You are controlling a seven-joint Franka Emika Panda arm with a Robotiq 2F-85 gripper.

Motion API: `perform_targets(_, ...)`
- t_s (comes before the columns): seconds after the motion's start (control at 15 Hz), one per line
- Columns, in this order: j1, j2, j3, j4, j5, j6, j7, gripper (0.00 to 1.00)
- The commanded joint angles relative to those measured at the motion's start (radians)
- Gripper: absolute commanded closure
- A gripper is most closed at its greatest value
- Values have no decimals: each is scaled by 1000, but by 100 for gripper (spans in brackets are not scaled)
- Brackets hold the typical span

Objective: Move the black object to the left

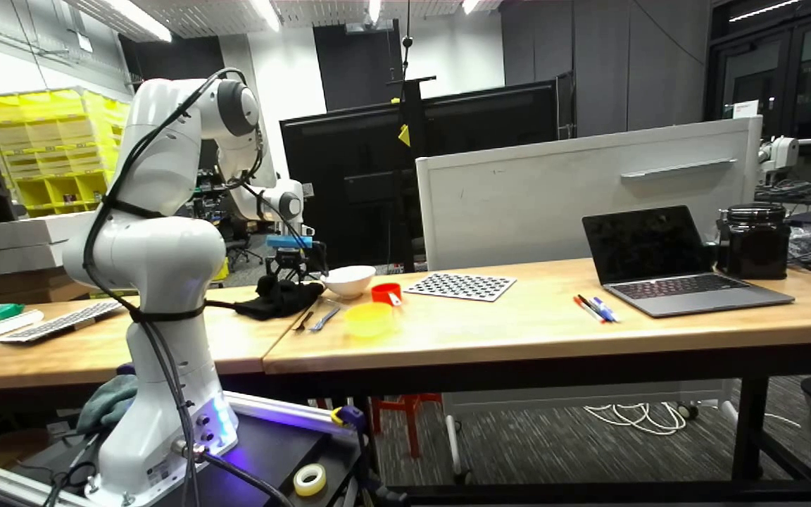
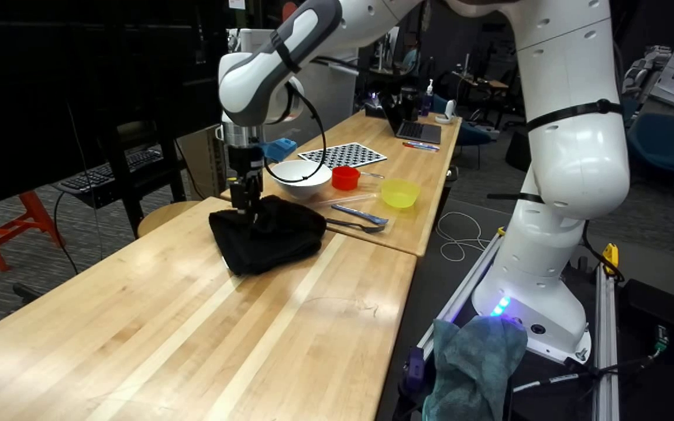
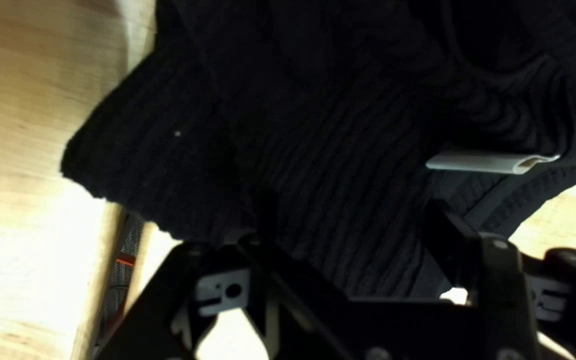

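Both fingers (image 3: 450, 240) of the pincer (image 3: 349, 214) stand apart at the black cloth (image 3: 338, 130), its folds showing between them in the wrist view. The cloth lies rumpled on the worktop (image 2: 196, 339) where two sections meet, with the white bowl (image 2: 297, 169) near and the dark fork (image 2: 348, 224) just beside. I judge the step in hand to be lining up the grasp; nothing appears pinched yet. Next, the pincer should close on a thick fold, then lift or draw the cloth leftward without dragging the fork along.
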Motion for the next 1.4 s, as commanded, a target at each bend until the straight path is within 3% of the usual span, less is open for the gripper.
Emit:
perform_targets(0.0,-17,2,17,18,-20,2,-23,56)
perform_targets(0.4,-17,-9,16,23,-26,-2,-33,99)
perform_targets(0.73,-11,3,21,2,-23,64,-25,100)
perform_targets(1.33,7,-14,58,-148,-19,305,28,100)
